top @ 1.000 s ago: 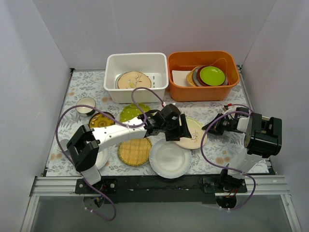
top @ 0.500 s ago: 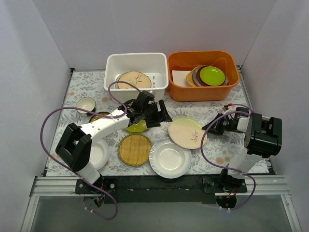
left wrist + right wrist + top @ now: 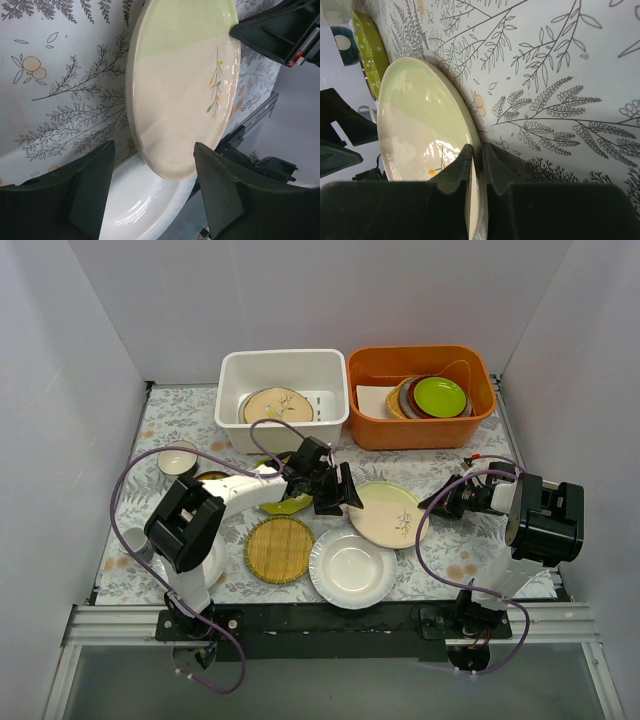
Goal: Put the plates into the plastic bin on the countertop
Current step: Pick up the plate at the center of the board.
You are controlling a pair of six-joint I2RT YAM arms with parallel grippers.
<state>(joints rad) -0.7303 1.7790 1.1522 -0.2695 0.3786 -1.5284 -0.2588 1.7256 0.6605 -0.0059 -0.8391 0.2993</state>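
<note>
Right gripper (image 3: 475,152) is pinched onto the right rim of the sprig plate (image 3: 385,512). The rim sits in the narrow slot between its fingers (image 3: 454,172).

Sprig plate lies right of centre on the countertop (image 3: 450,565). Its near-left edge overlaps the far rim of the white plate (image 3: 352,568).

Left gripper (image 3: 155,187) is just left of the sprig plate. Its fingers (image 3: 90,190) are wide apart with nothing held between them. The left wrist view looks across the plate's face, with the white plate below it.

Bamboo plate (image 3: 279,549) lies flat, just left of the white plate. Dotted plate (image 3: 287,504) is far of the bamboo plate, partly hidden under the left arm.

Bin (image 3: 226,390) is at far centre, with one branch plate (image 3: 277,405) inside. Orange tub (image 3: 420,432) is just right of the bin and holds a stack with a lime plate (image 3: 439,396) on top.
</note>
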